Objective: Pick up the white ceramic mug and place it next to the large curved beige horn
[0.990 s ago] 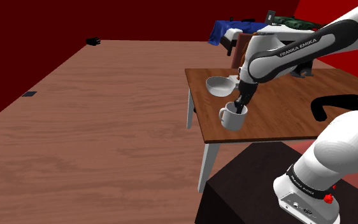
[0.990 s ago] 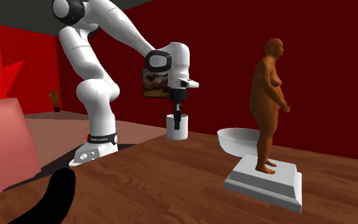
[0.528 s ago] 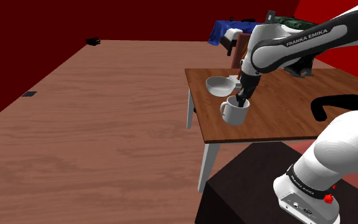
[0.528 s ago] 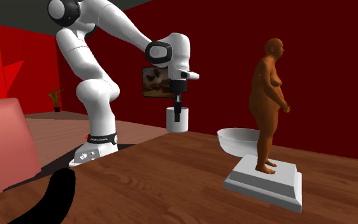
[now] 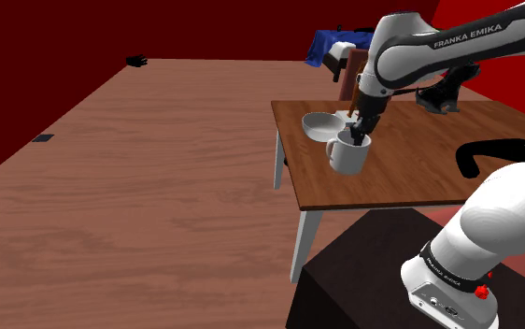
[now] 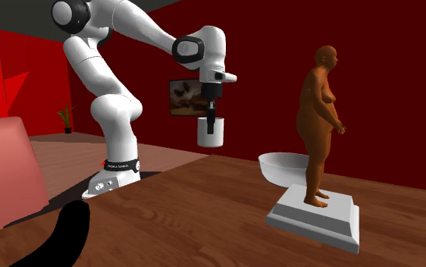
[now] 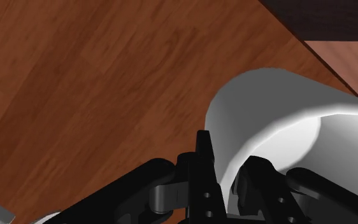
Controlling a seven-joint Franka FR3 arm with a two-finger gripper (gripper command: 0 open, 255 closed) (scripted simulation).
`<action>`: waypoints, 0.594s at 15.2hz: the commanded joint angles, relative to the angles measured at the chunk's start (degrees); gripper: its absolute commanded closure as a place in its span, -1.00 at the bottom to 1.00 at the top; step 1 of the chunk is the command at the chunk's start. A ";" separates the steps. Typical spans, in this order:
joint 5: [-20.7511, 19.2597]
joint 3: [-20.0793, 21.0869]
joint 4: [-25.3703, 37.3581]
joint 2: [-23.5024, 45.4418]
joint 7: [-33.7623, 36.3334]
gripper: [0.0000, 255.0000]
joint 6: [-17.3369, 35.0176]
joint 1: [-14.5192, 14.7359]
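**Mug pinched by its wall and hung clear of the worktop**

Shoulder view: The white mug [image 5: 347,156] is seen just beside the white bowl [image 5: 319,124], on the side towards the stand [image 5: 363,271], with its handle turned to the view's left. The hand [image 5: 360,135] is set onto the mug's rim. Its fingertips are hidden by that rim, so the grip cannot be judged here, nor can it be told whether the mug touches the worktop [image 5: 391,192]. Well apart from the bowl, at the view's right, a black curved shape [image 5: 480,154] is cut off behind the arm [image 5: 438,51]. Beyond the bowl, a brown figure [image 5: 348,82] is mostly hidden by the arm.

Second exterior view: The mug [image 6: 211,133] is shown hanging clear of the worktop [image 6: 204,220], higher than the bowl [image 6: 280,168] and to its left in this view. The hand [image 6: 212,120] reaches down into the mug. The bowl's right part is covered by the brown figure [image 6: 319,125], which is stood upright on a grey plinth [image 6: 314,215]. The black curved shape [image 6: 61,235] is cut by the lower edge, well apart from the bowl.

Wrist view: Here the grip is laid bare. The wall of the mug [image 7: 279,118] is pinched between the fingers [image 7: 203,159], one outside the rim and one inside. The mug is cut off by the frame's edge, and the worktop [image 7: 95,83] is seen beneath it.
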 commanded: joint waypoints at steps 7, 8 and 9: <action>0.20 0.32 5.08 -1.95 0.01 1.00 -7.04 0.06; 0.23 0.35 5.74 -2.12 0.01 1.00 -7.87 0.07; 0.25 0.39 6.41 -2.27 0.01 1.00 -8.69 0.08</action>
